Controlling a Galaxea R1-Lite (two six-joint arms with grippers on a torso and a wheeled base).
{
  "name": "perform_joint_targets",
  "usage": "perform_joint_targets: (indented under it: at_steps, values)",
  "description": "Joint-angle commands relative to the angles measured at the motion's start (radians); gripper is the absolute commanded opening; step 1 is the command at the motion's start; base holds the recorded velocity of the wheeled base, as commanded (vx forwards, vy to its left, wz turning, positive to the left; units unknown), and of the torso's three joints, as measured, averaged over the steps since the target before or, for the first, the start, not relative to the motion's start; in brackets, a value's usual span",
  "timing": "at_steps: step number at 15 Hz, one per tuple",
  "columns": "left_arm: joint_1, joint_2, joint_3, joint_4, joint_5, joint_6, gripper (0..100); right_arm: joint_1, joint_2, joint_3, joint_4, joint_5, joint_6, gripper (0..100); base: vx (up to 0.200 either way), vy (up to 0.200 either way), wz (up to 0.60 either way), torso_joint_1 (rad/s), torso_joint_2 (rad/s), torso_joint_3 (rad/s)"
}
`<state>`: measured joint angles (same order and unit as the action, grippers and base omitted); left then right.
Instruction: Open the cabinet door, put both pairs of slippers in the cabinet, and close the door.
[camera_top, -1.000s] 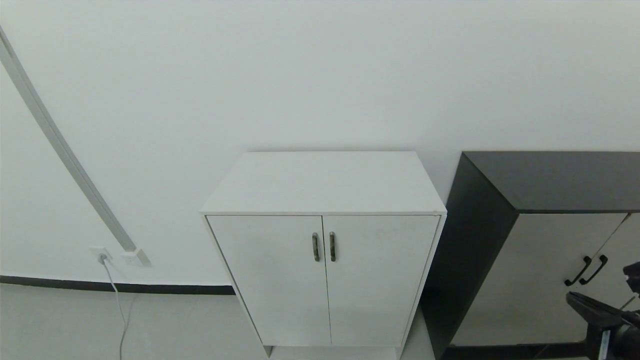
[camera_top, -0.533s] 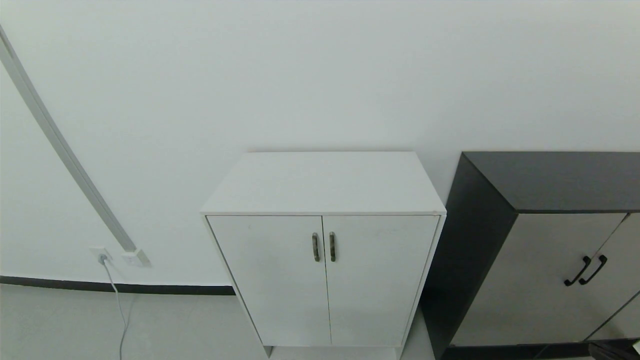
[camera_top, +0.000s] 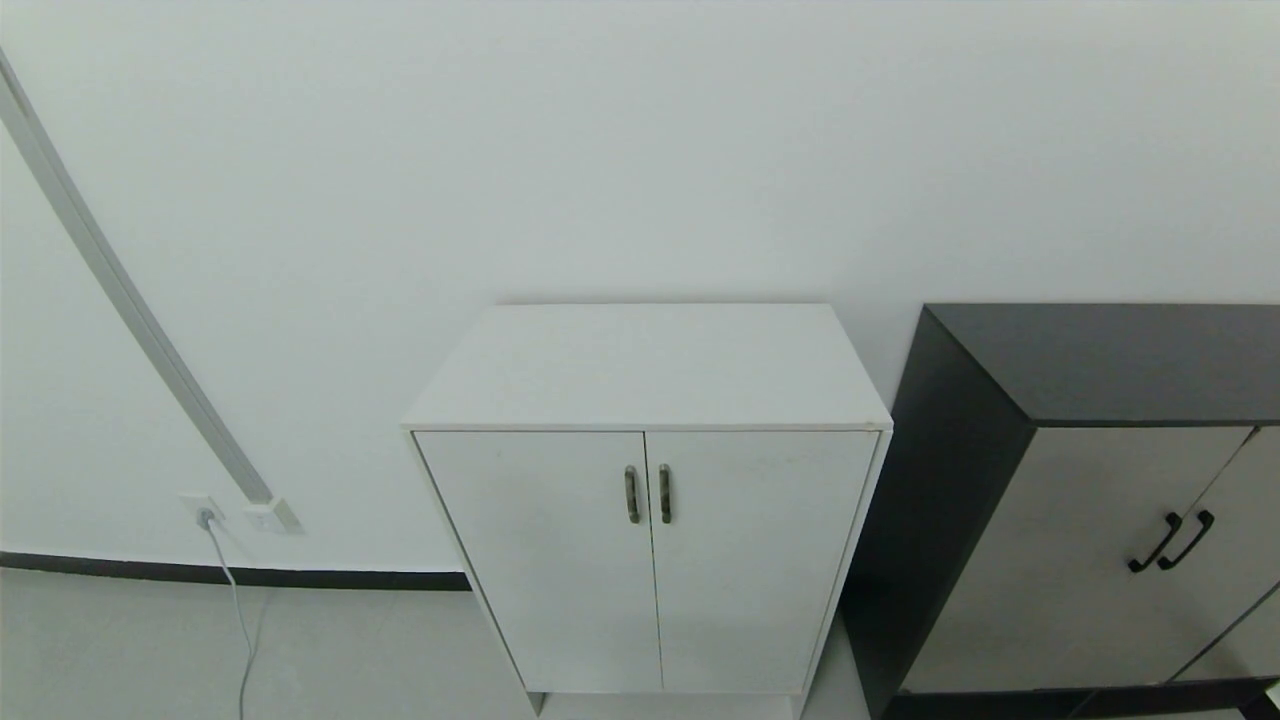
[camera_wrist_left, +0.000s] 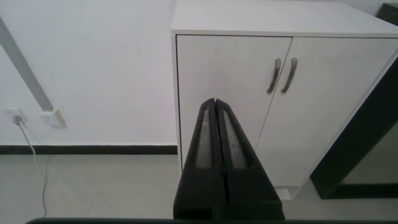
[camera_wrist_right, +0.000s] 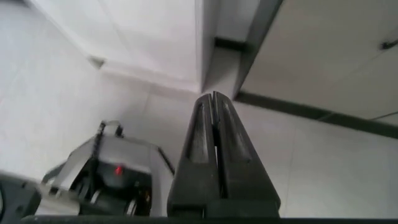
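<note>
The white cabinet (camera_top: 650, 370) stands against the wall with both doors shut. Its two grey handles (camera_top: 631, 494) (camera_top: 665, 493) sit side by side at the middle seam. In the left wrist view my left gripper (camera_wrist_left: 214, 102) is shut with nothing in it; it is held in front of the left door (camera_wrist_left: 230, 81), short of the handles (camera_wrist_left: 274, 75). My right gripper (camera_wrist_right: 214, 96) is shut and empty, high over the floor, pointing down towards the foot of the white cabinet (camera_wrist_right: 161, 31).
A black cabinet (camera_top: 1080, 480) with grey doors stands close on the right of the white one. A wall socket with a hanging cable (camera_top: 205, 517) and a slanted cable duct (camera_top: 120, 290) are on the left. Open grey floor (camera_top: 150, 650) lies to the left.
My right gripper, seen at the lower right of the head view one second ago, has dropped out of that view. The cabinet doors have stayed shut.
</note>
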<state>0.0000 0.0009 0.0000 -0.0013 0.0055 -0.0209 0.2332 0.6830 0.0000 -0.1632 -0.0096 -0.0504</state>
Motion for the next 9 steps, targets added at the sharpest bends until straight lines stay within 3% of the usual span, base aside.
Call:
perform_joint_targets:
  at_steps: [1, 4, 9]
  values:
    - [0.0, 0.001, 0.0, 0.0, 0.001, -0.001, 0, 0.017, -0.036, 0.0, 0.04, 0.003, 0.0, 0, 0.0, 0.0, 0.0, 0.0, 0.0, 0.0]
    - [0.0, 0.001, 0.0, 0.0, 0.001, -0.001, 0, 0.051, -0.092, 0.0, 0.162, 0.019, 0.006, 0, 0.0, 0.0, 0.0, 0.0, 0.0, 0.0]
    - [0.0, 0.001, 0.0, 0.0, 0.001, -0.001, 0, 0.072, -0.085, 0.0, 0.168, 0.017, 0.041, 0, 0.0, 0.0, 0.0, 0.0, 0.0, 0.0]
